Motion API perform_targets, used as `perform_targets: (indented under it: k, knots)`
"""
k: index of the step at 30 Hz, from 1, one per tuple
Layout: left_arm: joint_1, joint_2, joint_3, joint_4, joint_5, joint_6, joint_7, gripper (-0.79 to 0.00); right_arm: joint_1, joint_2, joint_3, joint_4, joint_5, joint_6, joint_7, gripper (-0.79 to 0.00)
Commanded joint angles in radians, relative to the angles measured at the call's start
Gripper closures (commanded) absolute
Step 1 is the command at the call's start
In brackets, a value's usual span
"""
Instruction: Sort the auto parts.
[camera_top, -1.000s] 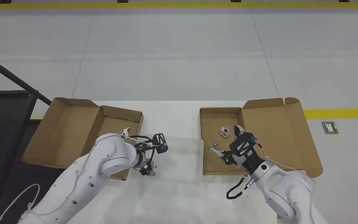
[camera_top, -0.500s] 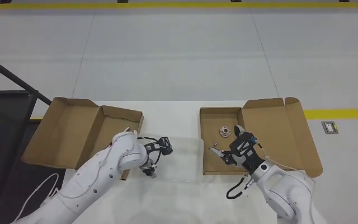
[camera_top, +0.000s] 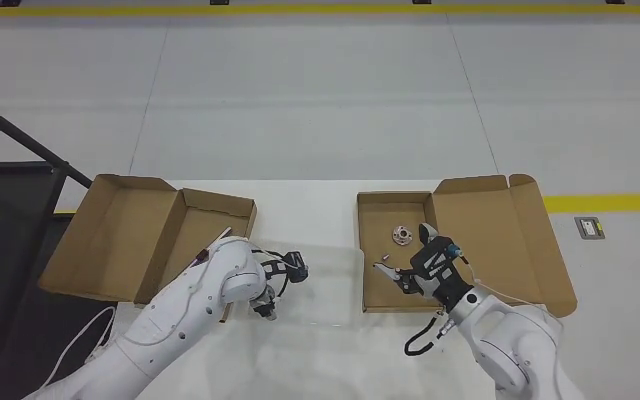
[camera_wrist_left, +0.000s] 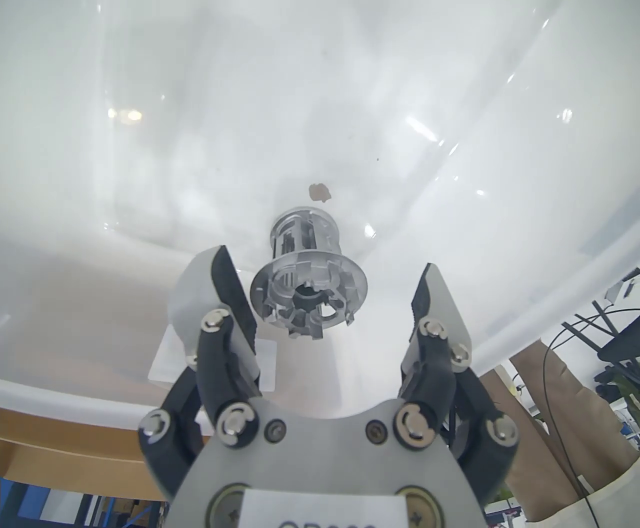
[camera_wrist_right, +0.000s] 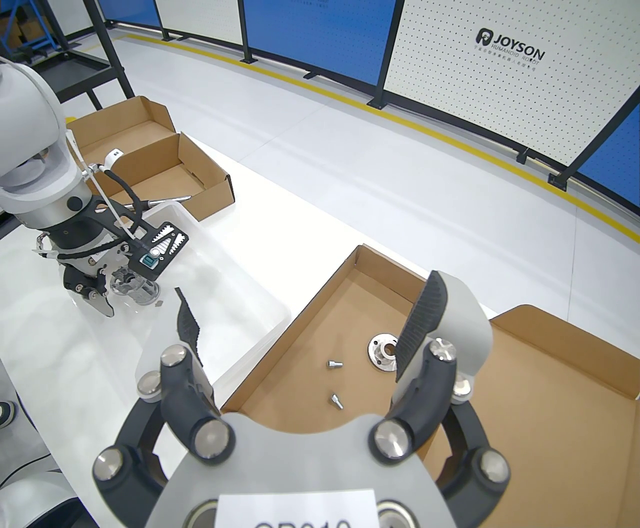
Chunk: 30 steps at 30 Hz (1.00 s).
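A silver slotted cylinder with a flange (camera_wrist_left: 305, 250) lies in the clear tray (camera_wrist_left: 150, 150). My left gripper (camera_wrist_left: 327, 292) is open, with a finger on either side of the flange. From the right wrist view the same part (camera_wrist_right: 135, 287) sits under the left gripper (camera_wrist_right: 97, 295). My right gripper (camera_wrist_right: 305, 320) is open and holds nothing, over the right cardboard box (camera_wrist_right: 550, 400). In that box lie a round flange disc (camera_wrist_right: 381, 350) and two small bolts (camera_wrist_right: 335, 364) (camera_wrist_right: 336, 400). From above, the left gripper (camera_top: 264, 305) is at the tray's left end and the right gripper (camera_top: 408, 280) is high above the right box (camera_top: 385, 205).
An open cardboard box (camera_top: 215, 215) with its lid folded back stands at the left, close behind the left arm. The clear tray (camera_top: 330, 290) lies between the two boxes. The right box's lid (camera_top: 500, 240) lies flat to the right.
The left arm's elbow has swung to the right and its wrist has turned over the tray's left end. The right arm has not moved.
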Motion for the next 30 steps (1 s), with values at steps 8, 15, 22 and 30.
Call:
perform_targets:
  k: [8, 15, 22, 30]
  knots:
    - [-0.004, 0.000, -0.040, 0.000, -0.023, -0.019, 0.019, 0.000, 0.000, 0.000, 0.000, 0.000, 0.000, 0.000, 0.000, -0.785]
    - [0.040, 0.055, -0.187, -0.113, -0.047, -0.026, 0.026, 0.000, 0.000, 0.000, 0.000, 0.000, 0.000, 0.000, 0.000, -0.785]
    - [0.194, 0.141, -0.458, -0.336, -0.115, -0.047, 0.087, 0.000, 0.000, 0.000, 0.000, 0.000, 0.000, 0.000, 0.000, -0.785]
    - [0.470, 0.222, -0.875, -0.473, -0.302, -0.183, 0.305, 0.000, 0.000, 0.000, 0.000, 0.000, 0.000, 0.000, 0.000, -0.785]
